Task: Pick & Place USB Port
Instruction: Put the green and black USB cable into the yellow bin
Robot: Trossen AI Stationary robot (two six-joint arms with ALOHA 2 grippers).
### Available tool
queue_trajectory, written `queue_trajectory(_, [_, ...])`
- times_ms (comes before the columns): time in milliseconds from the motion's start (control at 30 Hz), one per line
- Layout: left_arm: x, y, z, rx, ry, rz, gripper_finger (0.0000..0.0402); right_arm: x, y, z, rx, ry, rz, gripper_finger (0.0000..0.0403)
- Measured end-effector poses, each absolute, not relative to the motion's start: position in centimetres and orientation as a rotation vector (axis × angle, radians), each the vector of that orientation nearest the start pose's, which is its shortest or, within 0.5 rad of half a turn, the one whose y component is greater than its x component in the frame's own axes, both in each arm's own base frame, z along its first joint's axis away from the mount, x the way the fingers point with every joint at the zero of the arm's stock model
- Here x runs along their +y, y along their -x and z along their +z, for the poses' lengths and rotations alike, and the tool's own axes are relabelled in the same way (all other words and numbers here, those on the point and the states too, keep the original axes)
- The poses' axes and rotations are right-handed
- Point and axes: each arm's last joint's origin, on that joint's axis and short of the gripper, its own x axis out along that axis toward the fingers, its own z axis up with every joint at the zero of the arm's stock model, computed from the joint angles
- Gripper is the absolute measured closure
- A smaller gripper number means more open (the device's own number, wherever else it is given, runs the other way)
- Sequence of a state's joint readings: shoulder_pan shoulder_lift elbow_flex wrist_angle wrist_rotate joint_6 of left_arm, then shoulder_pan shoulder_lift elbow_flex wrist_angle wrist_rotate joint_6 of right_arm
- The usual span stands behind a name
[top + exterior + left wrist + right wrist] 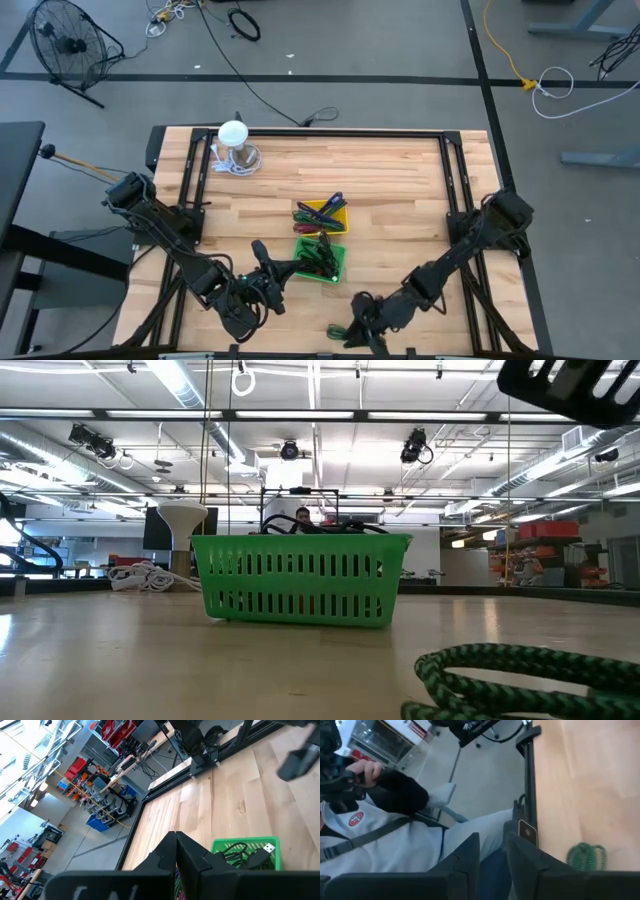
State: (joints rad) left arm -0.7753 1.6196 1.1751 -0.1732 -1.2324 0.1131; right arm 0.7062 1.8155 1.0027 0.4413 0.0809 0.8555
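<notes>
Green cable [587,856] lies just beyond right gripper [492,851]

Wooden table [400,180], green basket [322,261] and yellow tray [322,216] mid-table, white lamp [234,140] far left, green cable [345,331] near edge.

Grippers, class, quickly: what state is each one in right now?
Left gripper: fingers shut, holding nothing, above the green basket.
Right gripper: fingers slightly apart, nothing seen between them.
</notes>
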Motion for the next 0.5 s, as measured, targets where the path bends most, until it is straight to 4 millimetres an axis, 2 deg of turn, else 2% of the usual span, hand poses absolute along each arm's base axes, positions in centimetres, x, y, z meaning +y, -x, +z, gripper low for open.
queue_trajectory(133, [-22.1,-26.4,27.1,0.361,-0.635,0.425,0.039,26.4,-29.8,17.3,0.559,-0.628,0.459,0.0305])
queue_trajectory(233, [-22.1,-26.4,27.1,0.36,-0.633,0.425,0.039,27.6,-30.2,16.8,0.622,-0.604,0.451,0.0308])
queue_trajectory(400, [-22.1,-26.4,27.1,0.36,-0.631,0.426,0.039,28.5,-30.4,17.3,0.872,-0.505,0.276,0.033])
queue_trajectory(500, [-22.1,-26.4,27.1,0.36,-0.631,0.426,0.039,29.2,-30.7,18.2,0.936,-0.47,0.208,0.0343])
